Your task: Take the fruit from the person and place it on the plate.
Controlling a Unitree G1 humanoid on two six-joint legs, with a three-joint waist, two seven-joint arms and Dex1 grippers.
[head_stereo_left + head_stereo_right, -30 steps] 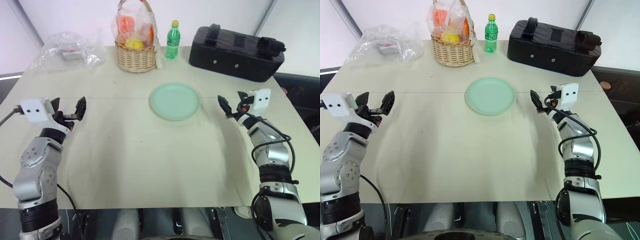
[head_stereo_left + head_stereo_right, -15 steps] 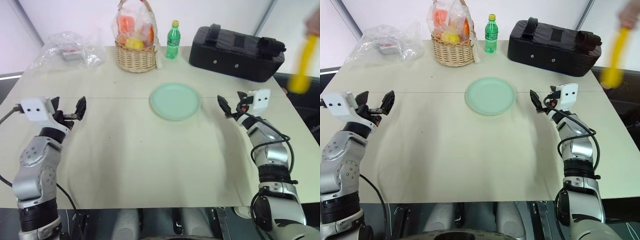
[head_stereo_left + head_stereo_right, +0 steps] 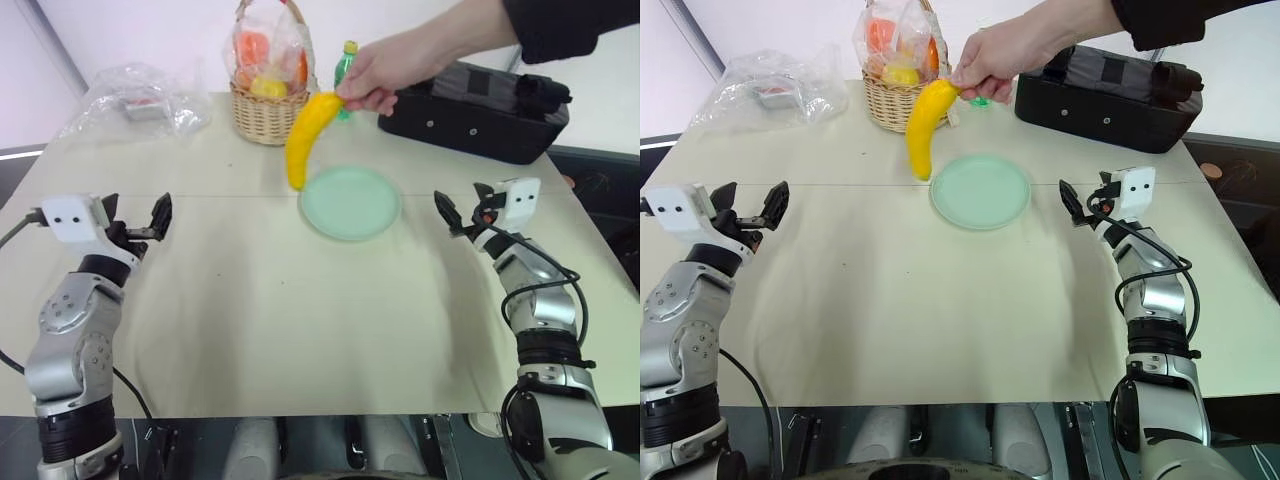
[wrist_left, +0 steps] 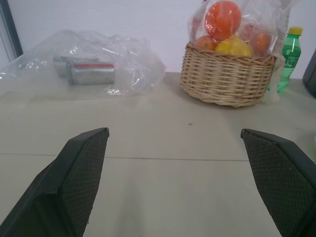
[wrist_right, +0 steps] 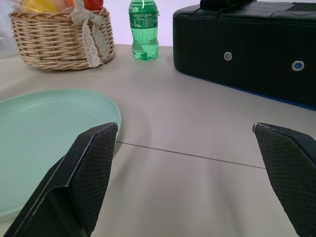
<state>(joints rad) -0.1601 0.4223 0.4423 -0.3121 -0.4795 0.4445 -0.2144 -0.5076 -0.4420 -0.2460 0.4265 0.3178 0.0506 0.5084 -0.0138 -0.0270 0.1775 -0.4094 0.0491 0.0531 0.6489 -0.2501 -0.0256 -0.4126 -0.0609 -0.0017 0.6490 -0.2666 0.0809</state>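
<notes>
Left jaws: the left gripper hovers over the left side of the surface with its jaws wide apart, holding nothing.
Right jaws: the right gripper hovers just right of the plate, jaws spread wide and empty, as its wrist view shows.
Banana: the fruit hangs in the air, pinched at its upper end by the person's hand, its lower tip above the plate's far-left rim; it touches neither gripper.
Person: the forearm with a dark sleeve reaches in from the upper right.
Plate: pale green, bare, flat on the surface near the middle.
Far edge: a wicker basket of bagged fruit, a green bottle beside it, a black case to the right, and a crumpled clear bag to the left.
</notes>
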